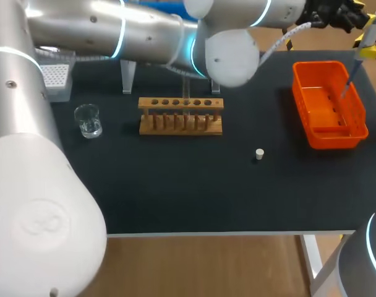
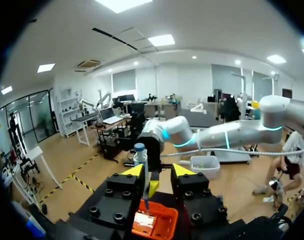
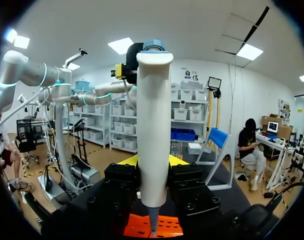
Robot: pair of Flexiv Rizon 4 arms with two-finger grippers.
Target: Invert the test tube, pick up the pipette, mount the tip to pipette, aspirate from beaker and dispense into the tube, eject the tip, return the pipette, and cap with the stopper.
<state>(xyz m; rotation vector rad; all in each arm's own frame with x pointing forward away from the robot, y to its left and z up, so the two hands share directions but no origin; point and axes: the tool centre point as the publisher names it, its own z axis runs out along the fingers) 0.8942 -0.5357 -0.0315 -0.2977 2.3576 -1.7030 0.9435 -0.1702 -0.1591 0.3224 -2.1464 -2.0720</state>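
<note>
Over the black counter point(image 1: 175, 185), right gripper point(image 3: 153, 162) is clamped on the pipette point(image 3: 153, 100), its tip hanging above the orange bin point(image 1: 330, 140). Left gripper point(image 2: 158, 172) hovers close by, fingers spread, holding nothing.

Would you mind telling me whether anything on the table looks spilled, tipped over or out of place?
Nothing stands out. The beaker stands upright with no spill around it, the rack sits square, and the stopper rests alone on the table.

No legible text, label, number or sign noted on the pipette point(image 3: 153, 125), orange basket point(image 1: 299, 99) or surface point(image 1: 175, 192).
</note>
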